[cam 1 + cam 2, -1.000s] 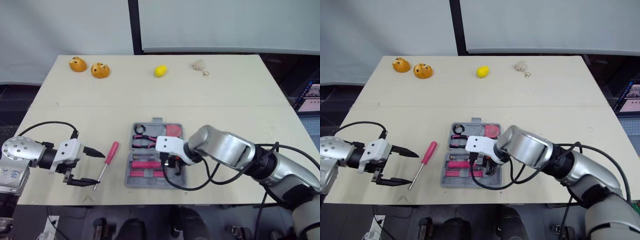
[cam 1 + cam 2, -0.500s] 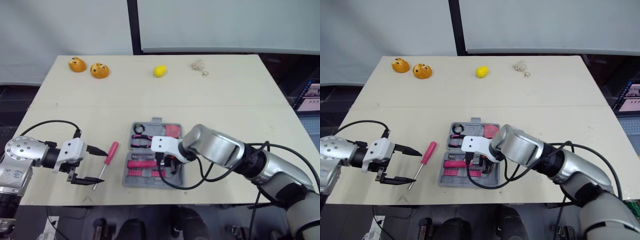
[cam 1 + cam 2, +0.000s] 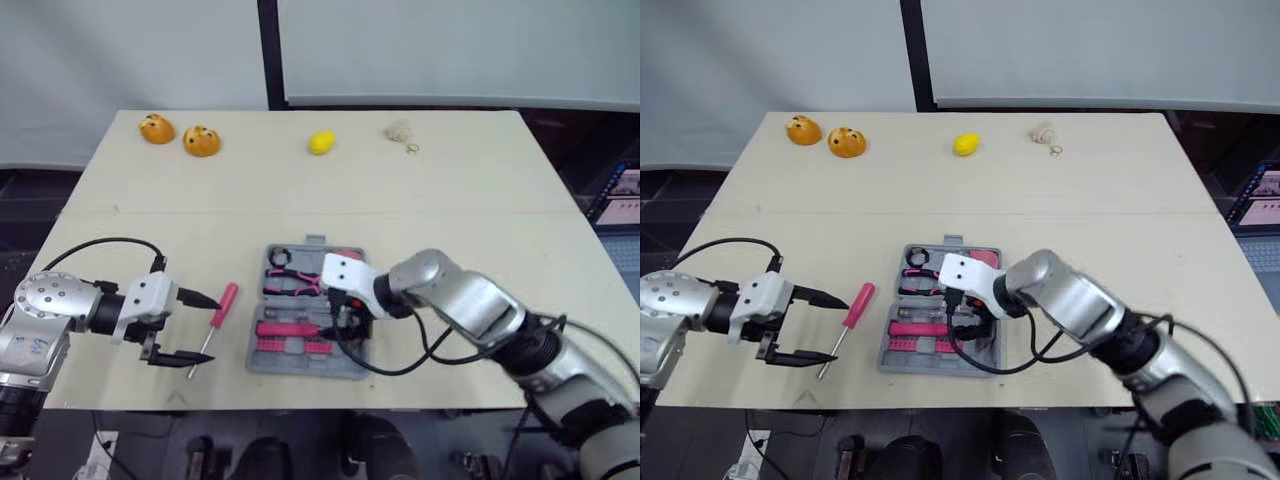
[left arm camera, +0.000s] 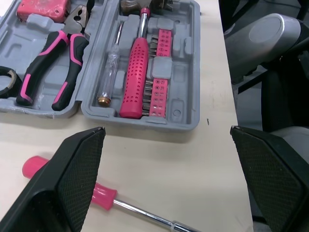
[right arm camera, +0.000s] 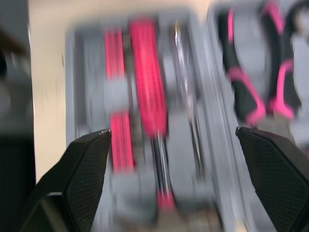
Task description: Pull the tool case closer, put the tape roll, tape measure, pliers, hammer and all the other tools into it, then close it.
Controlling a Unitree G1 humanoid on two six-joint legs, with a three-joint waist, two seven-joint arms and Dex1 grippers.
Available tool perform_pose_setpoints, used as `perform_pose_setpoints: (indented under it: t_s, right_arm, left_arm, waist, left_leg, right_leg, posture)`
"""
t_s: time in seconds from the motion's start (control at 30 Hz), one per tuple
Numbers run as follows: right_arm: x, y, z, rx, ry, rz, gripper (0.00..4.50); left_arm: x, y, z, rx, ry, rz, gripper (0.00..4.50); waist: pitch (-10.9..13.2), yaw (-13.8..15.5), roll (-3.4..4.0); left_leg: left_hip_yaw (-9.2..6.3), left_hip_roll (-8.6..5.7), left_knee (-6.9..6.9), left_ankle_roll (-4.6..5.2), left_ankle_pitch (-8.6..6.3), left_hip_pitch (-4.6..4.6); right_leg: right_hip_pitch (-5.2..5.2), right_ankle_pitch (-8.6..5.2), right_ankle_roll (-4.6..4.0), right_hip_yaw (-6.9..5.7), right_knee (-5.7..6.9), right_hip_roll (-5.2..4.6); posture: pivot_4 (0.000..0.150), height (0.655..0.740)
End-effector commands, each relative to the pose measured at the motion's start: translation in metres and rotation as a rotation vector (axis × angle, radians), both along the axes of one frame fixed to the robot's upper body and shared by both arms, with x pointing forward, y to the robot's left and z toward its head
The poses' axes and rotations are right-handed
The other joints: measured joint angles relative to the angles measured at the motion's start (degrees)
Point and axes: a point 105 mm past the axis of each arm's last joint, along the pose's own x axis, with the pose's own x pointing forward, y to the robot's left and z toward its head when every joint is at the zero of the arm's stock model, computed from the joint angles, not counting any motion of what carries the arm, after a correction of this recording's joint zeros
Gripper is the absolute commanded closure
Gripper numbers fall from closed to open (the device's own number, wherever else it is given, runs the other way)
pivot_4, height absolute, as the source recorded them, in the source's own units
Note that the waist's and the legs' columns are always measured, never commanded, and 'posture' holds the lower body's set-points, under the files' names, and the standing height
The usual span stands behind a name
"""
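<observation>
The grey tool case (image 3: 300, 358) lies open near the table's front edge. In it are pink-handled pliers (image 4: 63, 63), a pink-handled hammer (image 4: 135, 77), a red tape measure (image 4: 41, 7), a black tape roll (image 4: 4, 83) and a slim clear screwdriver (image 4: 108, 67). My right gripper (image 3: 342, 318) hovers open over the case's right part, with nothing between its fingers (image 5: 82, 169). A pink-handled screwdriver (image 3: 222, 304) lies on the table left of the case. My left gripper (image 3: 210, 331) is open, and the screwdriver's shaft (image 4: 145, 212) lies on the table below its fingers.
Along the table's far edge sit two orange toys (image 3: 155, 128) (image 3: 200, 140), a yellow lemon (image 3: 320, 142) and a small beige object (image 3: 398, 130). The table's front edge (image 3: 300, 402) runs just below the case and both grippers.
My right gripper has gone from shut to open over the case and shifted a little to the right. My left gripper has crept closer to the loose screwdriver.
</observation>
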Motion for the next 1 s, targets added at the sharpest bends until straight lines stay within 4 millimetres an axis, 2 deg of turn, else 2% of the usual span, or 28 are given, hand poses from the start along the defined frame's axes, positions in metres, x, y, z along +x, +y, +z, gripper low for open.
perform_pose_setpoints:
  t_s: [0.03, 0.07, 0.17, 0.2, 0.27, 0.3, 0.4, 0.7, 0.8, 0.9, 0.93, 1.0]
  right_arm:
    - [0.004, 0.002, 0.017, 0.200, -0.059, 0.013, 0.09]
    - [0.003, 0.003, 0.014, 0.234, -0.055, 0.017, 0.09]
    - [0.004, 0.003, 0.009, 0.341, -0.054, -0.002, 0.94]
    - [0.002, 0.004, 0.007, 0.364, -0.045, -0.003, 1.36]
    - [-0.002, 0.004, 0.000, 0.363, -0.030, 0.009, 2.47]
    - [-0.003, 0.004, -0.005, 0.353, -0.025, 0.006, 2.79]
    - [-0.002, 0.003, -0.017, 0.327, -0.013, -0.022, 4.44]
    - [0.000, -0.001, -0.037, 0.250, -0.001, -0.054, 4.48]
    - [-0.001, -0.005, -0.051, 0.178, 0.020, -0.071, 4.48]
    - [-0.002, -0.018, -0.081, 0.001, 0.093, -0.139, 4.48]
    - [-0.005, -0.030, -0.100, -0.115, 0.140, -0.172, 4.48]
    - [-0.008, -0.047, -0.122, -0.267, 0.159, -0.215, 4.48]
  left_arm:
    - [0.002, -0.006, 0.012, -0.021, -0.042, -0.022, 0.00]
    - [0.003, -0.006, 0.012, -0.022, -0.042, -0.022, 0.00]
    - [0.005, -0.007, 0.015, -0.022, -0.048, -0.025, 0.00]
    - [0.005, -0.006, 0.016, -0.022, -0.049, -0.025, 0.00]
    - [0.005, -0.006, 0.016, -0.021, -0.050, -0.026, 0.00]
    - [0.005, -0.006, 0.016, -0.019, -0.050, -0.027, 0.00]
    - [0.005, -0.006, 0.016, -0.018, -0.050, -0.029, 0.00]
    - [0.008, -0.007, 0.017, -0.019, -0.056, -0.033, 0.00]
    - [0.010, -0.008, 0.018, -0.024, -0.059, -0.033, 0.00]
    - [0.011, -0.009, 0.018, -0.026, -0.060, -0.034, 0.00]
    - [0.011, -0.009, 0.018, -0.027, -0.061, -0.034, 0.00]
    - [0.012, -0.009, 0.018, -0.028, -0.063, -0.033, 0.00]
  waist:
    - [0.0, 0.1, 0.00]
    - [0.0, 0.1, 0.00]
    - [0.0, 0.1, -0.03]
    - [0.0, 0.1, -0.03]
    - [0.0, 0.0, -0.03]
    - [0.0, 0.0, -0.02]
    - [0.0, 0.1, -0.02]
    - [0.0, 0.1, -0.02]
    - [0.0, 0.1, -0.02]
    - [0.0, 0.0, -0.02]
    - [0.0, 0.1, -0.03]
    - [-0.4, 0.1, -0.02]
  left_leg:
    - [0.00, 0.00, 0.00, 0.00, 0.01, 0.00]
    - [-0.01, -0.01, 0.01, 0.00, 0.01, 0.00]
    - [-0.01, -0.03, 0.01, 0.02, 0.02, 0.00]
    - [-0.01, -0.03, 0.01, 0.02, 0.02, 0.00]
    - [-0.01, -0.03, 0.01, 0.02, 0.02, 0.00]
    - [-0.01, -0.02, 0.01, 0.02, 0.02, 0.01]
    - [-0.01, -0.03, 0.01, 0.03, 0.02, 0.01]
    - [-0.01, -0.03, 0.01, 0.04, 0.02, 0.01]
    - [-0.01, -0.03, 0.01, 0.03, 0.02, 0.01]
    - [-0.01, -0.03, 0.01, 0.03, 0.02, 0.04]
    - [-0.01, -0.03, 0.01, 0.02, 0.02, 0.06]
    - [-0.01, -0.03, 0.02, 0.03, 0.02, 0.17]
  right_leg:
    - [0.00, 0.00, 0.00, -0.01, 0.02, 0.00]
    - [0.01, 0.01, 0.01, -0.01, 0.00, 0.00]
    - [0.03, 0.03, 0.05, -0.01, -0.02, 0.00]
    - [0.03, 0.03, 0.05, 0.00, -0.01, 0.00]
    - [0.03, 0.03, 0.05, 0.00, 0.00, 0.00]
    - [0.03, 0.03, 0.05, 0.00, -0.01, 0.00]
    - [0.03, 0.03, 0.05, 0.01, 0.00, 0.00]
    - [0.03, 0.03, 0.05, 0.01, 0.00, 0.00]
    - [0.03, 0.03, 0.05, 0.01, 0.00, 0.00]
    - [0.04, 0.03, 0.05, 0.03, 0.03, 0.01]
    - [0.06, 0.03, 0.05, 0.03, 0.03, 0.01]
    - [0.18, 0.03, 0.05, 0.04, 0.03, 0.00]
  posture:
    - [0.150, 0.7292]
    - [0.150, 0.7292]
    - [0.150, 0.7292]
    - [0.150, 0.7292]
    - [0.150, 0.7292]
    - [0.150, 0.7292]
    - [0.150, 0.7292]
    - [0.150, 0.7292]
    - [0.150, 0.7292]
    - [0.150, 0.7292]
    - [0.150, 0.7292]
    - [0.150, 0.7292]
